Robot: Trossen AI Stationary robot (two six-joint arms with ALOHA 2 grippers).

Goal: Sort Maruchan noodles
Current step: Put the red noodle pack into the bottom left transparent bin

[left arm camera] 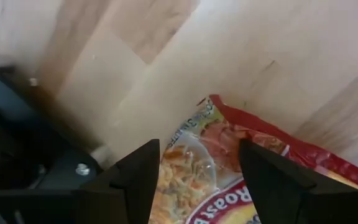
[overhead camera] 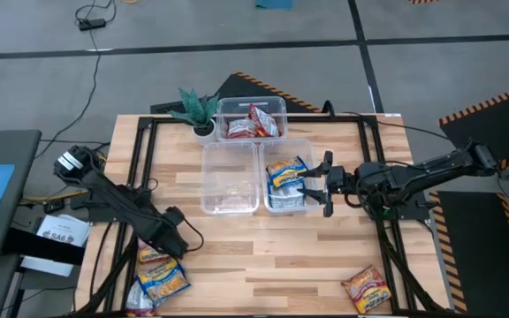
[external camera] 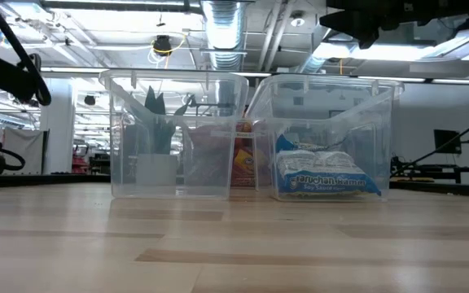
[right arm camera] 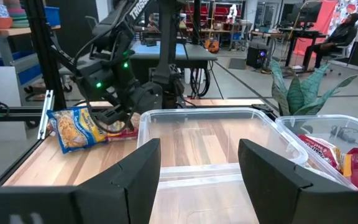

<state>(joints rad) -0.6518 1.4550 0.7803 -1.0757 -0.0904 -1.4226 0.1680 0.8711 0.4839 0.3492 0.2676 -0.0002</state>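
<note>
My left gripper (overhead camera: 182, 238) (left arm camera: 199, 155) is open at the near left of the table, just above an orange-red noodle packet (left arm camera: 229, 180) (overhead camera: 153, 256) lying flat on the wood. Its fingers stand over the packet's end without plainly touching it. A yellow packet (overhead camera: 163, 281) (right arm camera: 73, 127) lies beside that one. My right gripper (overhead camera: 313, 187) (right arm camera: 199, 155) is open over the right clear bin (overhead camera: 309, 146), which holds blue-and-silver packets (overhead camera: 285, 181) (external camera: 326, 175). The far bin (overhead camera: 277, 104) holds red packets (overhead camera: 253, 124). One red packet (overhead camera: 366, 288) lies near the table's near right corner.
An empty clear bin (overhead camera: 230, 181) (right arm camera: 197, 134) sits left of the blue-packet bin. A small green potted plant (overhead camera: 198, 111) stands at the far edge beside the red-packet bin. Bare wood lies along the near middle of the table (overhead camera: 272, 265). A person sits far off in the room (right arm camera: 344, 31).
</note>
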